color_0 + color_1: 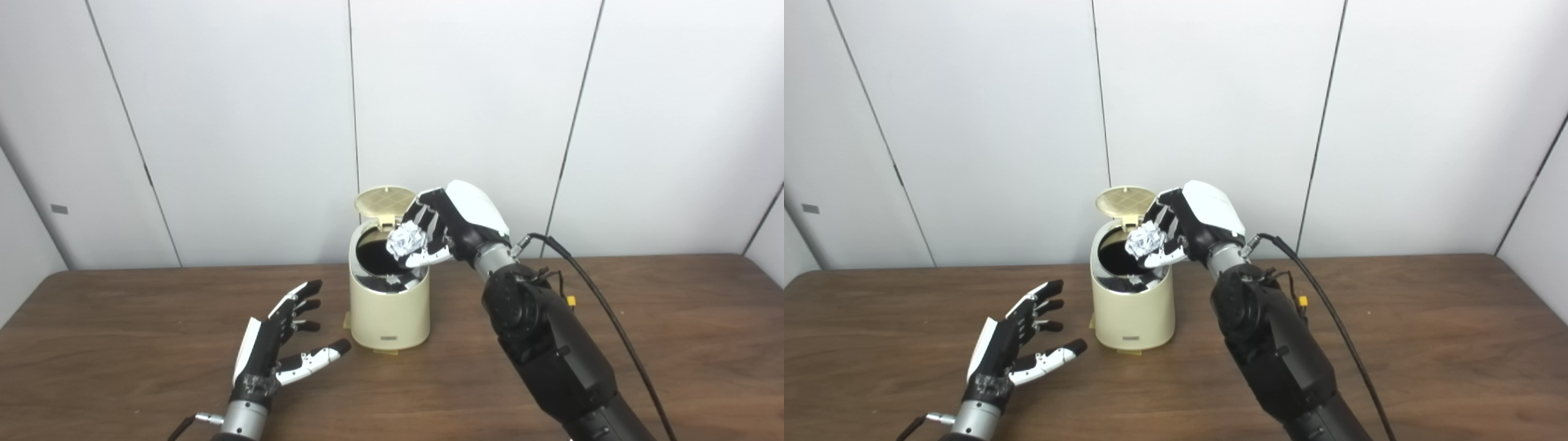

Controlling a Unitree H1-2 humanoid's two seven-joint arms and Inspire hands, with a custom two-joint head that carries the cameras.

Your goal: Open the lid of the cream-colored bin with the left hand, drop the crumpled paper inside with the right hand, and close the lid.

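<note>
The cream-colored bin [388, 309] stands mid-table with its round lid [385, 203] flipped up at the back, showing a dark inside. My right hand [450, 223] hovers over the bin's right rim, shut on the crumpled paper [407, 239], which hangs just above the opening. My left hand [278, 343] hovers above the table to the left of the bin, open, fingers spread and pointing toward it without touching.
The brown wooden table [674, 343] stretches wide on both sides. A black cable [603, 306] runs from my right wrist down along the forearm. White wall panels stand close behind the bin.
</note>
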